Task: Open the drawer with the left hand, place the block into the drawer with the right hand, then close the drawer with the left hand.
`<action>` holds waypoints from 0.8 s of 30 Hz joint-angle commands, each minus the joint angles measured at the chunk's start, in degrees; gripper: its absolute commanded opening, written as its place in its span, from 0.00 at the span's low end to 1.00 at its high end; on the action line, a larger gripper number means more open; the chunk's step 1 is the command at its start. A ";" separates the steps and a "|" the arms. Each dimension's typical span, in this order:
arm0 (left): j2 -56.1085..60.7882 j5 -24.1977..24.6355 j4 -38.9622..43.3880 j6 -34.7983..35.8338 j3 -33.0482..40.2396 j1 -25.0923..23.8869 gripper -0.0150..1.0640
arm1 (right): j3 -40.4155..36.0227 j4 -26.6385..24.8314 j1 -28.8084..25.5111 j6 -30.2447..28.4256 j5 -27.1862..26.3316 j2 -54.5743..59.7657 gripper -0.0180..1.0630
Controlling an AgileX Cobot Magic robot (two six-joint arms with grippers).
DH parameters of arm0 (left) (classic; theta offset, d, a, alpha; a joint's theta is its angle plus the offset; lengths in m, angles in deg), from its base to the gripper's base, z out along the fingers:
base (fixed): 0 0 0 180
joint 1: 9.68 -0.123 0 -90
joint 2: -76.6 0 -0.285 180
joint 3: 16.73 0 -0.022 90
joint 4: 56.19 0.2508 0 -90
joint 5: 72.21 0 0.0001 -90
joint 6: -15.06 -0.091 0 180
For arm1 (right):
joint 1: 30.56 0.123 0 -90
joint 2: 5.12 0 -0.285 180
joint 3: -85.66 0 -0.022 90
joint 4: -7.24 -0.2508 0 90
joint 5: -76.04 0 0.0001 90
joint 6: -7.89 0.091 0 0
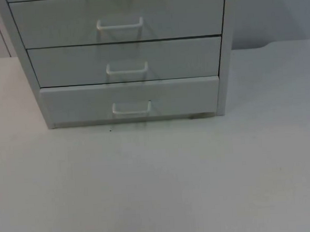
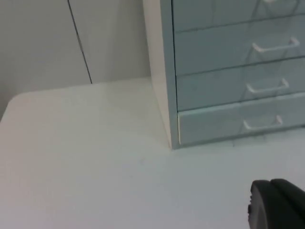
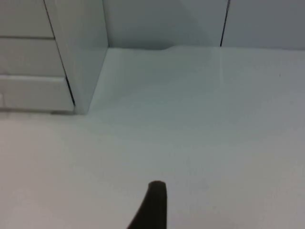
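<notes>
Drawer cabinet (image 1: pixel 125 54), bottom drawer (image 1: pixel 130 100) slightly out, both tools' state unclear, back from it.

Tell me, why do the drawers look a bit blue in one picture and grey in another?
Left wrist view: the drawer cabinet has a bluish tint and soft edges. Top view: it looks plain grey-white under even light, with a thin shadow along its base. Right wrist view: the table looks pale greenish.
</notes>
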State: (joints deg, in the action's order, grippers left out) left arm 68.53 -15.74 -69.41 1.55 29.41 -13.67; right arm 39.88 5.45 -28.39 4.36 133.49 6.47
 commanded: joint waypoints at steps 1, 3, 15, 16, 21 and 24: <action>0.28 0.61 0.72 0.47 0.56 0.35 0.01 | -0.42 0.40 -0.19 0.26 1.03 -1.14 0.73; 0.28 1.22 0.87 0.47 1.08 0.35 0.01 | -0.42 0.40 -0.19 0.25 1.48 -1.74 0.73; 0.28 4.13 2.79 2.04 1.58 0.35 0.01 | -1.93 1.79 -0.19 2.83 4.46 -3.81 0.73; 0.28 4.13 2.92 2.32 1.56 0.35 0.01 | -2.02 1.79 -0.19 2.83 4.35 -3.81 0.73; 0.28 4.37 3.03 2.54 1.60 0.35 0.01 | -1.96 1.79 -0.19 2.69 4.35 -3.81 0.73; 0.28 4.61 3.03 2.54 1.70 0.35 0.01 | -1.96 1.79 -0.19 2.45 4.35 -3.81 0.73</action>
State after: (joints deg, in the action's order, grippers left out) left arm 68.53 -11.25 -66.74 3.51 30.78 -13.67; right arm 38.02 7.24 -28.39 6.96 138.71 2.91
